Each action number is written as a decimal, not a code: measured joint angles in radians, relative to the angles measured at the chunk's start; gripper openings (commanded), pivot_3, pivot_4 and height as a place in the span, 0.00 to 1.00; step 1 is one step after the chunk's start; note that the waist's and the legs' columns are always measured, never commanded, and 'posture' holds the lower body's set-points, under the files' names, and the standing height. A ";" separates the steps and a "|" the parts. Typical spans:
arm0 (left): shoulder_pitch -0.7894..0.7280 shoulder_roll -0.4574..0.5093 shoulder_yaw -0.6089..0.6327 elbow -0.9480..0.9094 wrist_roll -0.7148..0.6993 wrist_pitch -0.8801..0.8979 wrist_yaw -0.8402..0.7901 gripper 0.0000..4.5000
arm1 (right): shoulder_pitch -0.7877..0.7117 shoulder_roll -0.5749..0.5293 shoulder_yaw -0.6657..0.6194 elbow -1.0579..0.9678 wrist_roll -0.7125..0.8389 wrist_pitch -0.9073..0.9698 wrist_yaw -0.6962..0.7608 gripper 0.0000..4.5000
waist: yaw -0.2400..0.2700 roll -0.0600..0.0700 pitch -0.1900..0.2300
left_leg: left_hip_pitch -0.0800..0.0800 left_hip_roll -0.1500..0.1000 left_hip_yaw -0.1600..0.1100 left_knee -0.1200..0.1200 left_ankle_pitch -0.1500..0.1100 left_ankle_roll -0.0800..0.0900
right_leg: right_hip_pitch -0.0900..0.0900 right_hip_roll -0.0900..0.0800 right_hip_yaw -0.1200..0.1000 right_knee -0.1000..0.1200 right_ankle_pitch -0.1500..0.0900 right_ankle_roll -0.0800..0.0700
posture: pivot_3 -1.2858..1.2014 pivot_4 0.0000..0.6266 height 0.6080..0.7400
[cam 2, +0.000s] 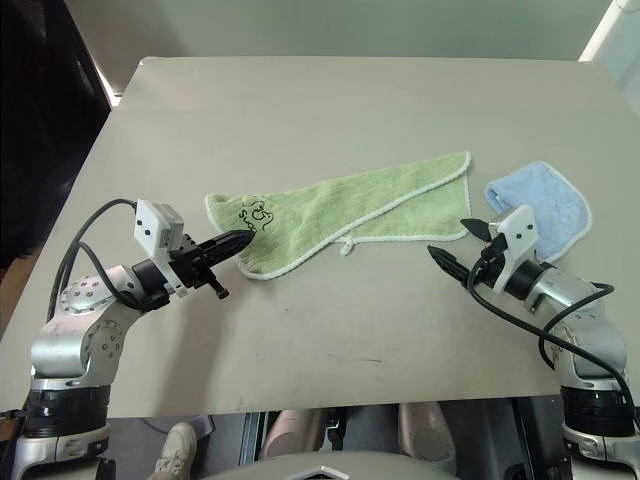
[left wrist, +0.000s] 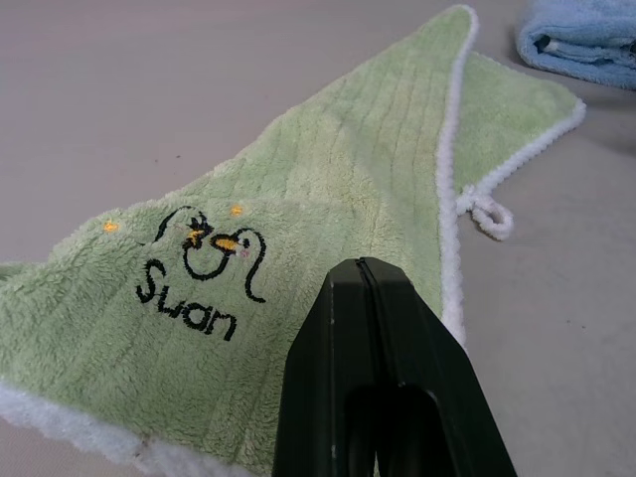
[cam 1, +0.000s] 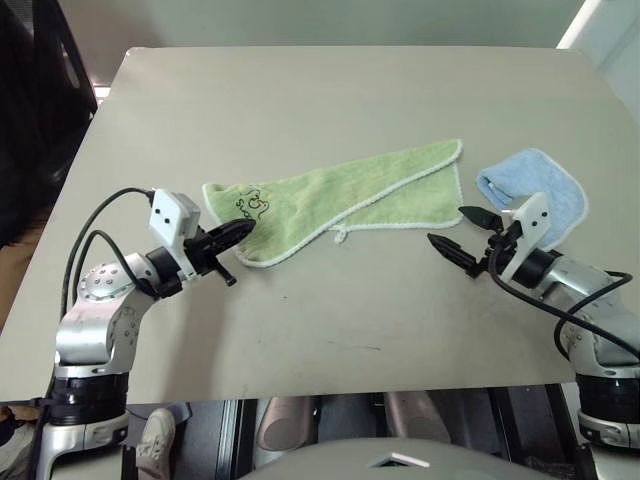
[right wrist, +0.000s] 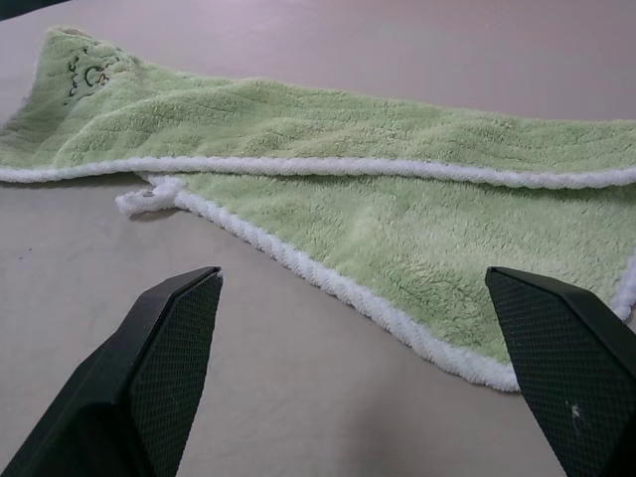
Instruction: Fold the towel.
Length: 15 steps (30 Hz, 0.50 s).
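Beige table [cam 1: 330,100]: one towel [cam 1: 350,195], one blue cloth [cam 1: 535,190].

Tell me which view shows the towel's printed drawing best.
Left wrist view: the drawing is close and legible. Both eye views show it as a small dark mark on the towel; the right wrist view shows it far off.

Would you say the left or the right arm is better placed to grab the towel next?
Probably the right. The right gripper is open and faces the towel's near white edge across a short stretch of table. The left gripper sits at the printed corner but is shut, so it must open first.
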 measured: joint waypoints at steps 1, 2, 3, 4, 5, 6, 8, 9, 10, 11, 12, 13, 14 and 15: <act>-0.002 0.000 -0.001 0.000 0.000 0.000 0.000 0.00 | 0.005 0.000 0.000 -0.007 0.000 0.000 -0.001 0.99 | 0.000 0.000 0.000 | 0.000 0.000 0.000 0.000 0.000 0.000 | 0.000 0.000 0.000 0.000 0.000 0.000 | 0.52 0.24 0.97; -0.005 0.000 -0.002 0.000 -0.001 0.000 -0.001 0.00 | 0.013 -0.001 -0.001 -0.018 0.001 0.001 -0.003 0.99 | 0.000 0.000 0.000 | 0.000 0.000 0.000 0.000 0.000 0.000 | 0.000 0.000 0.000 0.000 0.000 0.000 | 0.52 0.24 0.97; -0.007 0.000 -0.004 0.000 -0.001 0.000 -0.001 0.00 | 0.016 -0.001 -0.002 -0.021 0.001 0.002 -0.004 0.99 | 0.000 0.000 0.000 | 0.000 0.000 0.000 0.000 0.000 0.000 | 0.000 0.000 0.000 0.000 0.000 0.000 | 0.52 0.24 0.97; -0.011 0.000 -0.008 0.001 -0.001 0.000 -0.003 0.00 | 0.022 -0.003 -0.005 -0.024 0.001 0.003 -0.005 0.99 | 0.000 0.000 0.000 | 0.000 0.000 0.000 0.000 0.000 0.000 | 0.000 0.000 0.000 0.000 0.000 0.000 | 0.52 0.24 0.97; -0.017 -0.001 -0.013 0.003 0.000 0.000 -0.004 0.00 | 0.029 -0.004 -0.008 -0.025 0.001 0.003 -0.006 0.99 | 0.000 0.000 0.000 | 0.000 0.000 0.000 0.000 0.000 0.000 | 0.000 0.000 0.000 0.000 0.000 0.000 | 0.52 0.24 0.97; -0.022 -0.003 -0.018 0.005 0.000 0.000 -0.005 0.00 | 0.032 -0.005 -0.010 -0.025 0.001 0.004 -0.006 0.99 | 0.000 0.000 0.000 | 0.000 0.000 0.000 0.000 0.000 0.000 | 0.000 0.000 0.000 0.000 0.000 0.000 | 0.52 0.24 0.97; -0.032 -0.005 -0.030 0.011 0.004 -0.001 -0.006 0.00 | 0.037 -0.005 -0.014 -0.035 0.001 0.006 -0.011 0.99 | 0.000 0.000 0.000 | 0.000 0.000 0.000 0.000 0.000 0.000 | 0.000 0.000 0.000 0.000 0.000 0.000 | 0.52 0.24 0.97; -0.035 -0.005 -0.034 0.015 0.006 -0.003 -0.007 0.00 | 0.038 -0.005 -0.016 -0.041 0.001 0.007 -0.013 0.99 | -0.001 0.000 0.000 | 0.000 0.000 0.000 0.000 0.000 0.000 | 0.000 0.000 0.000 0.000 0.000 0.000 | 0.52 0.24 0.97; -0.039 -0.007 -0.037 0.020 0.007 -0.004 -0.009 0.00 | 0.037 -0.005 -0.016 -0.045 0.001 0.007 -0.013 0.99 | -0.001 0.000 0.000 | 0.000 0.000 0.000 0.000 0.000 0.000 | 0.000 0.000 0.000 0.000 0.000 0.000 | 0.52 0.24 0.97; -0.043 -0.008 -0.037 0.022 0.008 -0.005 -0.009 0.00 | 0.035 -0.005 -0.016 -0.045 0.001 0.007 -0.014 0.99 | -0.001 0.000 0.000 | 0.000 0.000 0.000 0.000 0.000 0.000 | 0.000 0.000 0.000 0.000 0.000 0.000 | 0.52 0.24 0.97; -0.046 -0.008 -0.037 0.024 0.009 -0.008 -0.009 0.00 | 0.032 -0.005 -0.016 -0.045 0.001 0.007 -0.014 0.99 | -0.001 0.000 0.000 | 0.000 0.000 0.000 0.000 0.001 -0.001 | 0.000 0.000 0.000 0.000 0.000 0.000 | 0.52 0.24 0.97; -0.046 -0.009 -0.037 0.025 0.011 -0.010 -0.008 0.00 | 0.027 -0.005 -0.016 -0.043 0.001 0.006 -0.014 0.99 | -0.001 0.000 0.000 | 0.000 0.000 0.000 0.000 0.001 0.000 | 0.000 0.000 0.000 0.000 0.000 0.000 | 0.52 0.24 0.97; -0.046 -0.012 -0.037 0.025 0.012 -0.011 -0.008 0.00 | 0.024 -0.005 -0.017 -0.042 0.001 0.005 -0.014 0.99 | -0.001 0.000 0.000 | 0.000 0.000 0.000 0.000 0.001 0.000 | 0.000 0.000 0.000 0.000 0.000 0.000 | 0.52 0.24 0.97; -0.046 -0.015 -0.037 0.025 0.014 -0.012 -0.008 0.00 | 0.021 -0.005 -0.017 -0.040 0.001 0.004 -0.013 0.99 | -0.001 0.000 0.000 | 0.000 0.000 0.000 0.000 0.001 0.000 | 0.000 0.000 0.000 0.000 0.000 0.000 | 0.52 0.24 0.97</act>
